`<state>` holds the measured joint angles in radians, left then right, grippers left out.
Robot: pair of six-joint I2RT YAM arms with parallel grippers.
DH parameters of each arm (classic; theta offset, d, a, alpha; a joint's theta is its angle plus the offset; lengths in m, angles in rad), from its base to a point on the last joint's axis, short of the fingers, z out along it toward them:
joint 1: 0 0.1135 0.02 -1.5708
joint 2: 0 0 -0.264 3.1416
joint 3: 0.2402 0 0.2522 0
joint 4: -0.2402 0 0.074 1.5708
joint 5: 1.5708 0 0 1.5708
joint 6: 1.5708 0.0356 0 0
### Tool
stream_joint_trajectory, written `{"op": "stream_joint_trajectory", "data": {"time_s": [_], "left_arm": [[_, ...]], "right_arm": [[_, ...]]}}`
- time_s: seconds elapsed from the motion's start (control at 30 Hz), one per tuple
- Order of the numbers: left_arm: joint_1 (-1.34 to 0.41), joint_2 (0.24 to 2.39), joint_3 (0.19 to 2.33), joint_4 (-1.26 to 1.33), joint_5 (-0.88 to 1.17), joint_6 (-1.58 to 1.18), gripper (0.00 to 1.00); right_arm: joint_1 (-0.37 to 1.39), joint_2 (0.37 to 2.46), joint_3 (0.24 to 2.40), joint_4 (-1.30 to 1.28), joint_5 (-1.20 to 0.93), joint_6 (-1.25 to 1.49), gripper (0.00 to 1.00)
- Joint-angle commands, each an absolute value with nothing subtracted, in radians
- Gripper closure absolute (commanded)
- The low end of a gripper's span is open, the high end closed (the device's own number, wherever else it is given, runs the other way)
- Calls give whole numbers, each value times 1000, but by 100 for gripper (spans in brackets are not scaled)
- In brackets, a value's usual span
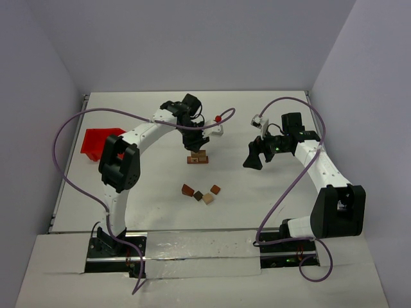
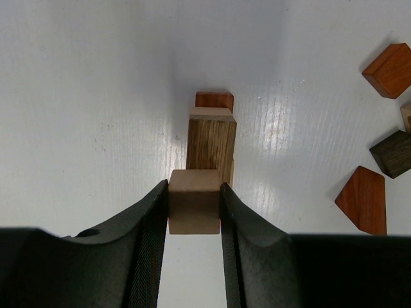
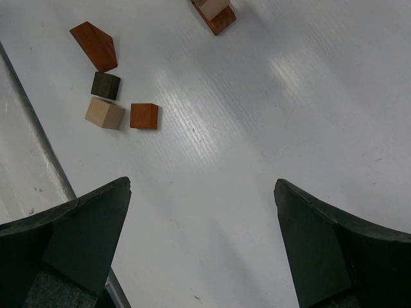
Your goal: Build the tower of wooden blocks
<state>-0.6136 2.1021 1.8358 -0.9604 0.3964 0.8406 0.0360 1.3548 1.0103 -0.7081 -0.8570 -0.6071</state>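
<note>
The wood block tower [image 1: 197, 158] stands mid-table: a reddish-brown flat base [image 2: 214, 99] with a brown block [image 2: 212, 142] on it. My left gripper [image 1: 196, 142] is right above it, shut on a tan cube [image 2: 194, 204] held over the near end of the stack; I cannot tell whether the cube touches the stack. Several loose wood blocks [image 1: 200, 194] lie nearer the arms: a reddish wedge [image 3: 95, 45], a dark cube [image 3: 105, 85], a tan cube [image 3: 104, 113] and a reddish cube [image 3: 144, 116]. My right gripper [image 1: 253, 157] is open and empty, to the tower's right.
A red plastic bin [image 1: 96, 142] sits at the left side of the table. A small white fixture with a red knob [image 1: 219, 122] stands behind the tower. Purple cables loop over both arms. The table's near edge shows in the right wrist view.
</note>
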Motion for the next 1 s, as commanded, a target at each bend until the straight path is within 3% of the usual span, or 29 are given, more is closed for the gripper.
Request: {"op": "stream_joint_trajectory", "data": {"time_s": [0.0, 0.97], "left_arm": [[-617, 2040, 1829, -947, 379, 828, 72], [-630, 2014, 1810, -933, 403, 836, 70]], "right_arm": [[43, 1356, 1060, -716, -868, -612, 0], [48, 1361, 1063, -716, -865, -614, 0]]}}
